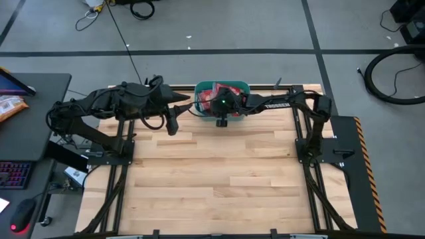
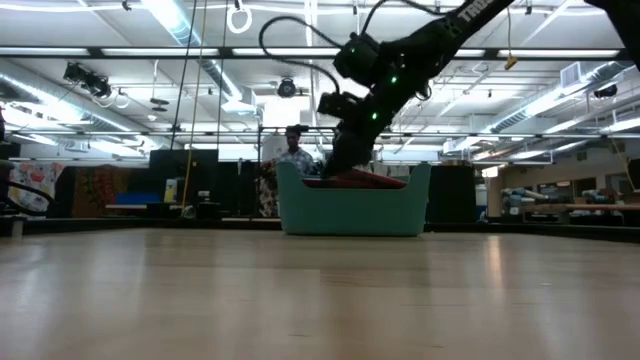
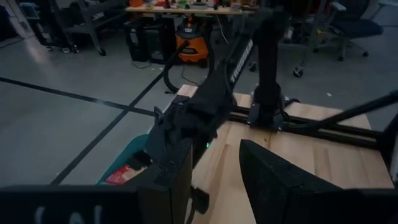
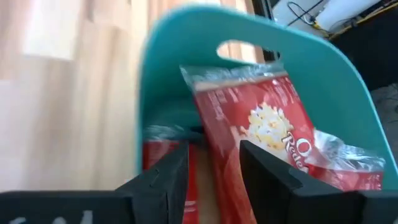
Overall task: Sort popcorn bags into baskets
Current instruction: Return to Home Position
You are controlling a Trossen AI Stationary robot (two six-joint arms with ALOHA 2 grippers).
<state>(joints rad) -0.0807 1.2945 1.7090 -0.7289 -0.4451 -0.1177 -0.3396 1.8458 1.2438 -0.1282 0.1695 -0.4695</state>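
The teal basket (image 1: 240, 86) stands at the middle of the table's far edge, also seen in the low view (image 2: 352, 208). Several red popcorn bags lie inside it. One bag (image 4: 261, 130) leans tilted against the others, and another (image 4: 163, 158) lies lower. My right gripper (image 4: 214, 177) reaches from the right into the basket (image 4: 168, 68), open, a finger on each side of the leaning bag's lower edge. My left gripper (image 3: 214, 180) hovers open and raised, just left of the basket (image 3: 134, 149), holding nothing. My right gripper's open fingers come slanting down from the table's right side, and the leaning bag's lower edge (image 4: 217, 168) runs into the gap between them. Whether either finger touches the bag, I cannot tell. The bag rests on the other packets in the basket.
The bare wooden tabletop (image 1: 212, 179) stretches toward the near edge. An orange snack bag (image 1: 10, 106) lies on the dark desk off the table's left. A person (image 2: 293, 150) stands behind the basket in the room beyond.
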